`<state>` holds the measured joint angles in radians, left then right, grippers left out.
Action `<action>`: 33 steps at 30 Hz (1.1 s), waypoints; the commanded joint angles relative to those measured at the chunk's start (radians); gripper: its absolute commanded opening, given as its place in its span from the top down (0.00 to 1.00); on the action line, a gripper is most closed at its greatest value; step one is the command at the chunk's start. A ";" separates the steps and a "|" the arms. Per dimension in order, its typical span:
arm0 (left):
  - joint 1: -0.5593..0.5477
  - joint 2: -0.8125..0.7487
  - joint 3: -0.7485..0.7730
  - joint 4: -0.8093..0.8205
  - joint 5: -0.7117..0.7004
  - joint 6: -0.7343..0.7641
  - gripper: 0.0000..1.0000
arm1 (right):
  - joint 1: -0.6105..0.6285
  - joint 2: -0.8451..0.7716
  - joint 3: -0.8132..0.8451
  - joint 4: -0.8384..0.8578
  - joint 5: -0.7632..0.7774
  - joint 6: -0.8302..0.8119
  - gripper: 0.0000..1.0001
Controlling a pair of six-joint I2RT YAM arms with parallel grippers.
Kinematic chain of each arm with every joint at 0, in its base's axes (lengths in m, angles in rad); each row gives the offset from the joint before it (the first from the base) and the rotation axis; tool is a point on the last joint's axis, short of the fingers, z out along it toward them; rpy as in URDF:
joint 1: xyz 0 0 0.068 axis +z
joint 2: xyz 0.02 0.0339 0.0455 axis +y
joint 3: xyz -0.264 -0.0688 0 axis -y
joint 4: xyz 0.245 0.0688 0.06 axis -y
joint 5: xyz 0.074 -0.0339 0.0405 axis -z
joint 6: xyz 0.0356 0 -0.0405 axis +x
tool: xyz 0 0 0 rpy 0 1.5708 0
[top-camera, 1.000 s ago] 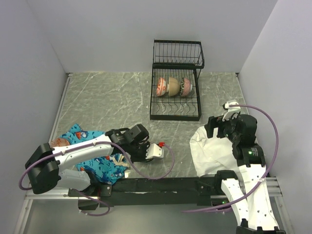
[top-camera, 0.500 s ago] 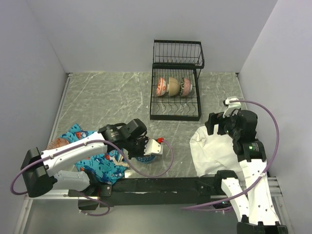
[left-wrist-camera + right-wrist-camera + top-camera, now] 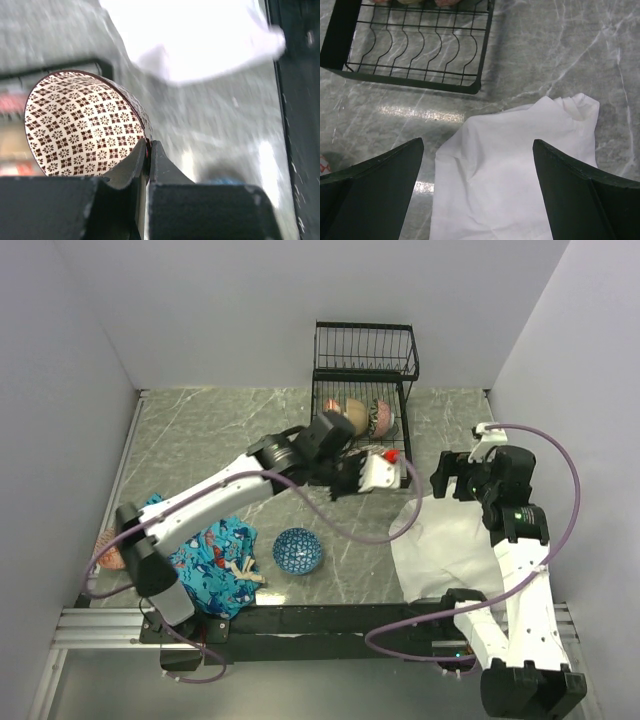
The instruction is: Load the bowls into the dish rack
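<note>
Bowl (image 3: 82, 125), brown-patterned, pinched at rim by closed left claw (image 3: 148, 147), aloft at dish rack (image 3: 365, 350) front. Right claw (image 3: 477, 144) gaped empty above white cloth (image 3: 520, 165). Probably stiff, slick, breakable; rim grip apt.

Overhead and downward right-wrist views share the dish rack (image 3: 365, 350).

Patterned bowl (image 3: 85, 125) rim between closed fingers (image 3: 131, 167)
</note>
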<state>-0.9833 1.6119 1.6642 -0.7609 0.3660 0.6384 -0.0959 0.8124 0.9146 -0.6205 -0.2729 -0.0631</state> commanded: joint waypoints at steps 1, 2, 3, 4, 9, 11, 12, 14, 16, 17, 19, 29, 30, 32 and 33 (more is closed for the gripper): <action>0.034 0.152 0.166 0.110 0.123 -0.075 0.99 | -0.054 0.021 0.043 0.047 0.006 0.052 0.02; 0.058 0.181 0.216 0.127 0.145 -0.101 0.99 | -0.062 0.024 0.044 0.051 0.000 0.058 0.02; 0.073 0.206 0.238 0.149 0.202 -0.171 0.99 | -0.071 0.027 0.046 0.054 -0.005 0.062 0.02; 0.092 0.250 0.253 0.216 0.238 -0.216 0.99 | -0.083 0.030 0.044 0.059 -0.015 0.062 0.02; 0.210 0.345 0.258 0.585 0.427 -0.680 0.99 | -0.106 0.057 0.027 0.074 -0.002 0.062 0.02; 0.247 0.381 0.226 0.845 0.467 -0.925 0.99 | -0.120 0.068 0.029 0.070 -0.014 0.086 0.02; 0.256 0.393 0.215 0.921 0.478 -1.006 0.99 | -0.123 0.077 0.032 0.064 -0.022 0.092 0.02; 0.273 0.424 0.186 1.070 0.499 -1.203 0.99 | -0.126 0.082 0.033 0.057 -0.032 0.095 0.02; 0.279 0.459 0.155 1.334 0.507 -1.343 0.99 | -0.128 0.087 0.030 0.061 -0.034 0.091 0.02; 0.287 0.474 0.129 1.444 0.493 -1.490 0.99 | -0.131 0.093 0.030 0.058 -0.017 0.086 0.02; 0.284 0.511 0.137 1.449 0.462 -1.529 0.99 | -0.139 0.099 0.030 0.050 -0.014 0.080 0.02; 0.290 0.531 0.020 1.523 0.239 -1.920 0.99 | -0.145 0.180 0.079 0.019 -0.003 0.072 0.02; 0.288 0.543 0.028 1.522 0.226 -1.930 0.99 | -0.145 0.185 0.087 0.019 0.000 0.072 0.02; 0.288 0.559 0.060 1.459 0.203 -1.968 0.99 | -0.146 0.202 0.102 0.024 0.011 0.072 0.02; 0.288 0.575 0.071 1.433 0.180 -1.979 0.99 | -0.146 0.205 0.107 0.027 0.012 0.074 0.02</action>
<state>-0.6991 2.1784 1.6638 0.6594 0.6571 -1.1954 -0.2340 1.0039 0.9516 -0.6159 -0.2768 0.0101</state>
